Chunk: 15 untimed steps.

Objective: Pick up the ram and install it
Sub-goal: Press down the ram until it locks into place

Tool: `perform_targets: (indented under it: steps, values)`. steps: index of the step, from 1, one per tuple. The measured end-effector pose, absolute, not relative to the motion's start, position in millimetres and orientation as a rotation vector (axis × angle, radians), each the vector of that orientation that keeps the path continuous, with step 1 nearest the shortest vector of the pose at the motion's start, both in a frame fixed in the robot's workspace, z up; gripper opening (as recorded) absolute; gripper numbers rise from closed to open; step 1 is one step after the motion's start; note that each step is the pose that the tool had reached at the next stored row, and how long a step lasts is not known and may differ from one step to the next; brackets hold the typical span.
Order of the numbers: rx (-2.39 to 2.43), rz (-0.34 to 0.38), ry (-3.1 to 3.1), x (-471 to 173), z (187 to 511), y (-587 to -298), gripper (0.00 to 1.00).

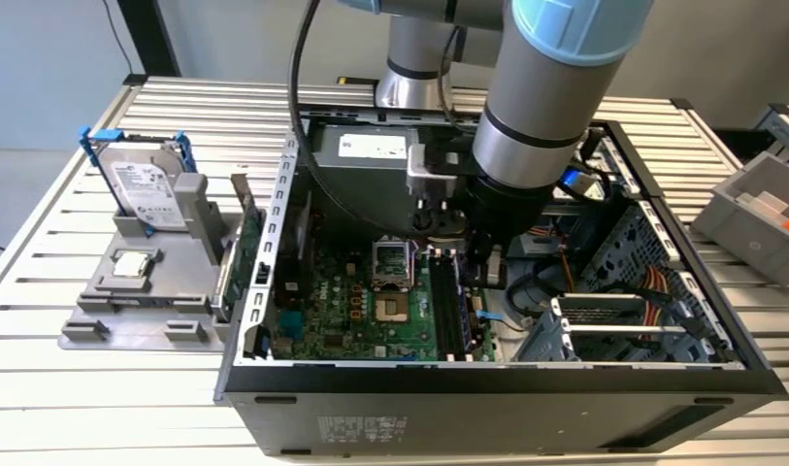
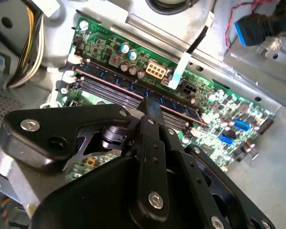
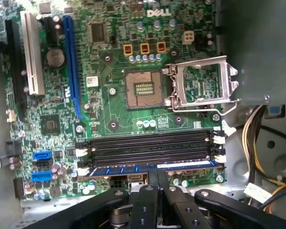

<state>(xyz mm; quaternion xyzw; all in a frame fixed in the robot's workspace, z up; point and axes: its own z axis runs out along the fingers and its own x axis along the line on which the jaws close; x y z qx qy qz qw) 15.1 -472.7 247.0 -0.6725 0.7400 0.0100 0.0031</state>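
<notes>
Gripper (image 3: 157, 179) is lowered inside the open computer case (image 1: 498, 374), jaws pressed together on the ram (image 3: 148, 168). The ram is held edge-down at the outermost motherboard slot (image 3: 148, 160), between the fingertips, apparently partly seated. Risk judged: if the stick is tilted or offset from the slot, pressing could jam it or leave one latch unclosed.

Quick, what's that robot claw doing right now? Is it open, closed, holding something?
Gripper: closed on the long, thin, dark greenish ram stick, held at the black motherboard slots.
</notes>
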Motion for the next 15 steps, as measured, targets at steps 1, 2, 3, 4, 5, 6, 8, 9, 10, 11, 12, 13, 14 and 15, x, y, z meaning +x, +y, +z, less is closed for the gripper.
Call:
perform_targets:
  steps: [1,2,3,4,5,6,8,9,10,11,12,13,14,15]
  values:
    - [-2.125,0.031,2.305,15.1,247.0,-472.7,0.00]
    - [-2.140,0.030,2.289,15.1,247.0,-472.7,0.00]
    - [-2.152,0.028,2.276,15.1,247.0,-472.7,0.00]
    - [-2.163,0.026,2.264,15.1,246.9,-472.7,0.00]
    - [-2.173,0.024,2.252,15.1,246.9,-472.7,0.00]
    - [-2.185,0.021,2.238,15.1,246.9,-472.7,0.00]
    - [-2.211,0.013,2.206,15.0,246.7,-472.7,0.00]
    - [-2.212,0.009,2.201,14.7,246.6,-472.7,0.00]
    - [-2.211,0.008,2.201,14.0,246.5,-472.7,0.00]
    - [-2.211,0.007,2.200,13.2,246.4,-472.7,0.00]
    - [-2.210,0.005,2.199,11.4,246.1,-472.7,0.00]
    - [-2.209,0.003,2.198,8.9,245.6,-472.6,0.00]
    - [-2.208,-0.001,2.197,6.9,245.0,-472.7,0.00]
    - [-2.207,-0.002,2.197,6.4,244.7,-472.7,0.00]
